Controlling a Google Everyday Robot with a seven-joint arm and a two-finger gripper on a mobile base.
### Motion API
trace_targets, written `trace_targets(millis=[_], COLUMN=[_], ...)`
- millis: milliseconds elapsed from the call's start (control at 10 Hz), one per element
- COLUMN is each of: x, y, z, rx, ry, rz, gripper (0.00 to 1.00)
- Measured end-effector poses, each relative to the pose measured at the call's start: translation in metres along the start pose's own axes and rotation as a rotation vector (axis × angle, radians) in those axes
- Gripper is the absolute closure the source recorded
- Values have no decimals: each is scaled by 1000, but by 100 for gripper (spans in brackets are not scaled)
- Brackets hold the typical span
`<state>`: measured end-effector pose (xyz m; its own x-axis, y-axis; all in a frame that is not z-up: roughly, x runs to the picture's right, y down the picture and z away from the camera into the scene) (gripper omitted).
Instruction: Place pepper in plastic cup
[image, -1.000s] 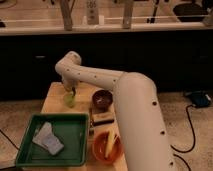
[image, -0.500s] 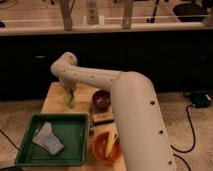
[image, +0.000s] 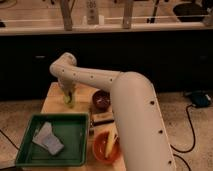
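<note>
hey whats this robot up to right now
A white robot arm reaches across a small wooden table, with its gripper down right at the lime plastic cup near the table's far left. The pepper itself cannot be made out. A dark maroon bowl sits to the right of the cup, an orange bowl holding a yellowish item is nearer the camera, and a green tray with a pale cloth is at the front left.

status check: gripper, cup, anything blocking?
Gripper down at the plastic cup, far left of the table. Pepper not discernible. Maroon bowl right of cup, apart; green tray nearer the camera. Nothing blocking.
</note>
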<state>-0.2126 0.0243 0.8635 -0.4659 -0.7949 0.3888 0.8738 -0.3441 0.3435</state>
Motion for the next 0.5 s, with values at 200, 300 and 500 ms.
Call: trace_targets(millis=[200, 300, 500], x=[-2, -2, -2], y=[1, 1, 2], z=[-1, -1, -2], rx=[-3, -4, -8], ry=[-2, -3, -4], rz=[8, 10, 11], gripper=[21, 20, 20])
